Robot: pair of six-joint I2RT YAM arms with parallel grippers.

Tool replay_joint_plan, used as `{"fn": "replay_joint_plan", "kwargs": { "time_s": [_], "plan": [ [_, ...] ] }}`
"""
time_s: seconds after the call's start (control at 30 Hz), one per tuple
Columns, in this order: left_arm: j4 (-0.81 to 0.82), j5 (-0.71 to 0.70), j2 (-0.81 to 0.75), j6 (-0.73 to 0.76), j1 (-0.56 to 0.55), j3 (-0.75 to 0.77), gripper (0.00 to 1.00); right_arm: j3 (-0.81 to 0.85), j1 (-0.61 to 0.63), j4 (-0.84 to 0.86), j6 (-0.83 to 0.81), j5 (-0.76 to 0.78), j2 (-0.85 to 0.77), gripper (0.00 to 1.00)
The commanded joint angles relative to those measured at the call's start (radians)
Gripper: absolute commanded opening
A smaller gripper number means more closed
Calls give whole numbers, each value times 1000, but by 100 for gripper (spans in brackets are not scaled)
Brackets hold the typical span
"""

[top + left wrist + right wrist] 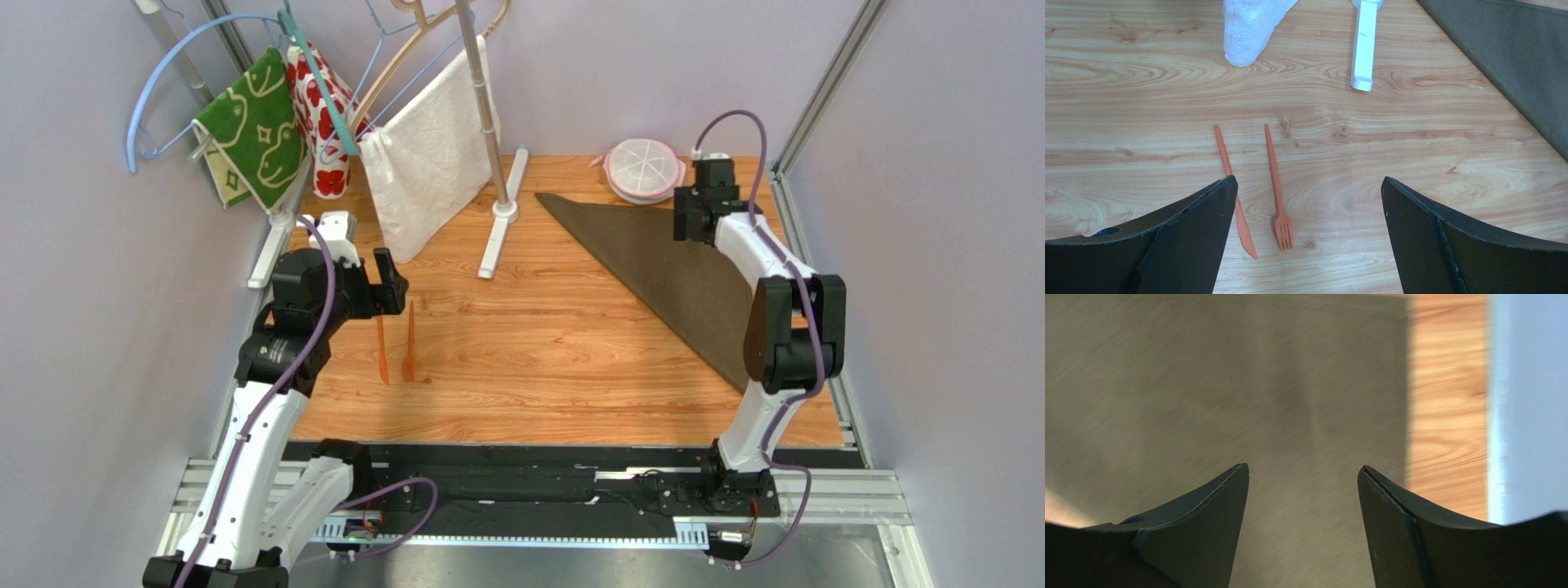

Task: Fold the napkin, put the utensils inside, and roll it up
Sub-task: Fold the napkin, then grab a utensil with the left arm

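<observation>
Presently, nearest the bottom of the top view, the 2 orange utensils are seen lying flat on the wooden table, left of centre, side by side but not touching: a knife and a fork. Just above them in that frame the left gripper is held with its jaws spread wide and nothing between them. Trouble is judged most likely here. Both pieces are thin and flat against the wood, so a closing pinch could skid over them. The finger that overlaps the knife in the left wrist view could also push it aside or onto the fork.

Further up and to the right, the napkin is laid as a dark brown triangle, well apart from the utensils, with 1 long side running toward the right edge of the table. The carry across is therefore long, and a loosely pinched piece could be dropped on the way. At the upper right the right gripper is poised over the cloth, jaws parted and empty; whether the cloth is touched cannot be told. If it is drawn away low, the fold could be dragged open. Beyond, a white towel and a stand foot are placed close enough to be clipped by a wide swing.
</observation>
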Motion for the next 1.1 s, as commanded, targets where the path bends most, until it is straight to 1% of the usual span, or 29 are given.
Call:
{"fn": "replay_joint_plan", "kwargs": {
  "time_s": [0.0, 0.03, 0.07, 0.17, 0.2, 0.23, 0.33, 0.37, 0.4, 0.43, 0.47, 0.53, 0.57, 0.6, 0.63, 0.7, 0.77, 0.83, 0.87, 0.9, 0.97, 1.07],
  "plan": [
    [27, 28, -11, 18, 9, 1, 97, -132, 113, -32, 105, -90, -67, 64],
    [27, 28, -11, 18, 9, 1, 96, -184, 131, -25, 125, -124, -104, 62],
    [27, 27, -16, 18, 9, 1, 96, -221, 188, -8, 140, -151, -124, 61],
    [25, 14, -19, 16, 9, -1, 96, -295, 312, 43, 156, -39, -164, 63],
    [25, 14, -22, 18, 9, -2, 96, -293, 328, 38, 159, -3, -157, 63],
    [24, 14, -22, 16, 9, -2, 96, -287, 340, 17, 159, -11, -152, 62],
    [22, 13, -27, 18, 9, -2, 96, -284, 426, 12, 191, -93, -166, 61],
    [22, 1, -31, 19, 7, -1, 96, -290, 485, 20, 215, -127, -181, 60],
    [21, -10, -33, 21, 9, -1, 96, -290, 518, 29, 299, -196, -179, 58],
    [16, -47, -33, 27, 9, -1, 96, -290, 548, 64, 344, -225, -176, 56],
    [12, -80, -31, 28, 9, -4, 95, -289, 622, 84, 390, -251, -160, 55],
    [-23, -160, -16, 24, 9, -2, 95, -235, 697, 97, 444, -245, -127, 55],
    [-39, -227, 8, -5, 9, 1, 95, -209, 763, 86, 459, -215, -114, 55],
    [-54, -240, 19, -28, 9, -1, 95, -153, 783, 65, 488, -181, -83, 55],
    [-65, -246, 27, -97, 9, -10, 94, -132, 812, 57, 505, -176, -74, 55],
    [-54, -224, 42, -162, 9, -68, 89, -114, 822, 61, 544, -195, -74, 55],
    [-50, -208, 59, -235, 6, -106, 81, -129, 826, 73, 565, -201, -96, 55],
    [25, -202, 68, -292, 4, -166, 77, -160, 826, 72, 558, -196, -145, 55],
    [45, -196, 93, -309, 4, -216, 73, -172, 826, 64, 555, -189, -162, 56],
    [64, -185, 111, -320, -1, -237, 71, -184, 826, 58, 551, -181, -187, 56],
    [114, -188, 174, -346, -14, -277, 70, -236, 828, 52, 545, -170, -262, 56],
    [160, -197, 254, -364, -57, -286, 68, -314, 825, 50, 539, -140, -365, 57]
  ]
}}
